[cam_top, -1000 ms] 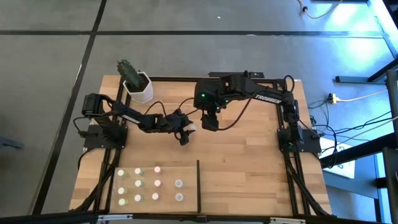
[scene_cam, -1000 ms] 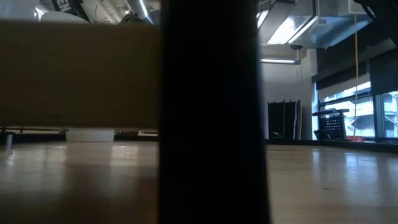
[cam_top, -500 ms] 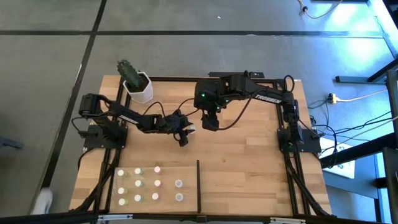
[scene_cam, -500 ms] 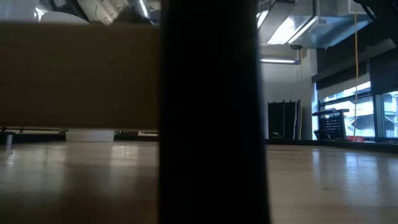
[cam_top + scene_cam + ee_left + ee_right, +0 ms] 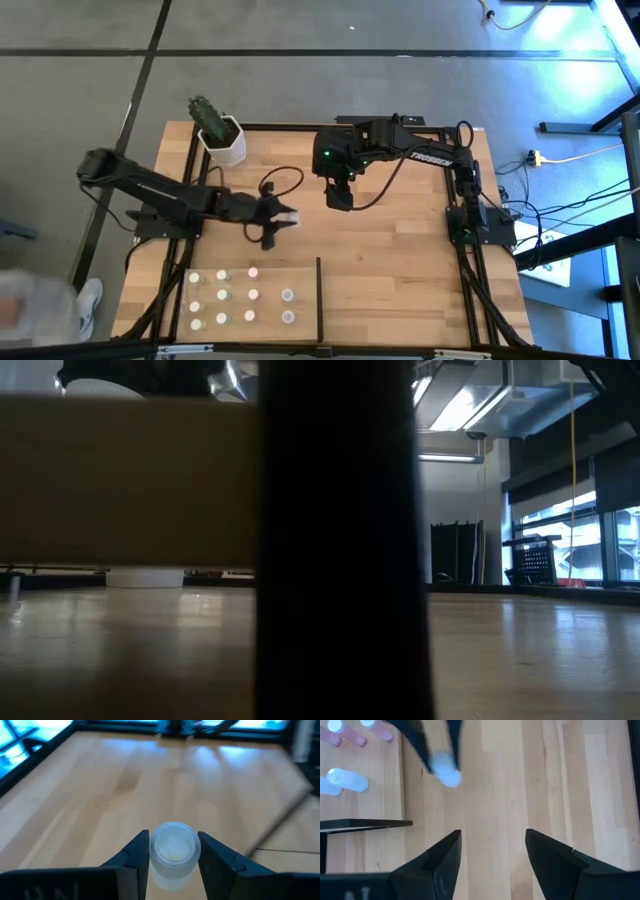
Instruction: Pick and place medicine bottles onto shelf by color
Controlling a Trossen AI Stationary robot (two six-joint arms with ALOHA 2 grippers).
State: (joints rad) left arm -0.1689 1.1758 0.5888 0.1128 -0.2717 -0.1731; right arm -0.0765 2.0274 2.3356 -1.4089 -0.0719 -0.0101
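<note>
Medicine bottle point(image 5: 172, 851) clamped between left gripper point(image 5: 173, 855) fingers, above the tabletop point(image 5: 100, 795)

1. Both arms point(image 5: 170, 196) were dark, near-black, built of slim jointed links.
2. The right arm point(image 5: 420, 152) carried white lettering along its upper link, only partly legible.
3. A small green light glowed on the right arm's wrist block point(image 5: 326, 155).
4. Thin black cables looped beside each wrist, one curling above the left wrist point(image 5: 268, 183).
5. The left gripper point(image 5: 173, 851) had two matte black wedge-shaped fingers tapering to blunt tips.
6. The right gripper point(image 5: 493, 842) had the same black angular fingers point(image 5: 442, 852), with faint pale marks on the body below them.
7. Each arm rose from a black base at the table's side edge.
</note>
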